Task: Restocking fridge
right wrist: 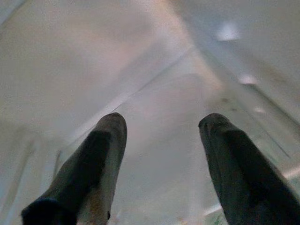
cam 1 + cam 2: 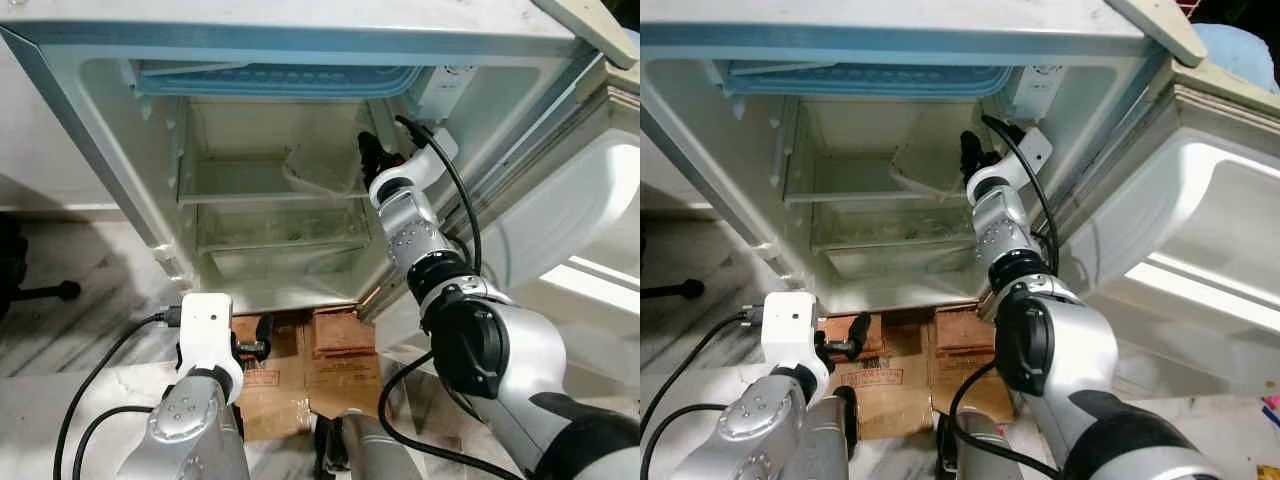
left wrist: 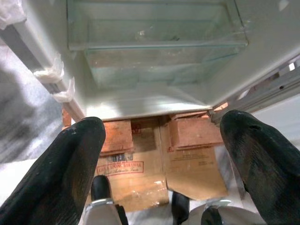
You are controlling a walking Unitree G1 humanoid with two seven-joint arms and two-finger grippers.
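Right hand (image 1: pixel 161 154), black fingers spread, reaches inside the smooth white fridge (image 2: pixel 150 150).

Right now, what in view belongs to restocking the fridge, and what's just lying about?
Job:
fridge, door open
glass shelves
right gripper, open, inside fridge
left gripper, open, low in front

Lying about:
cardboard boxes on floor
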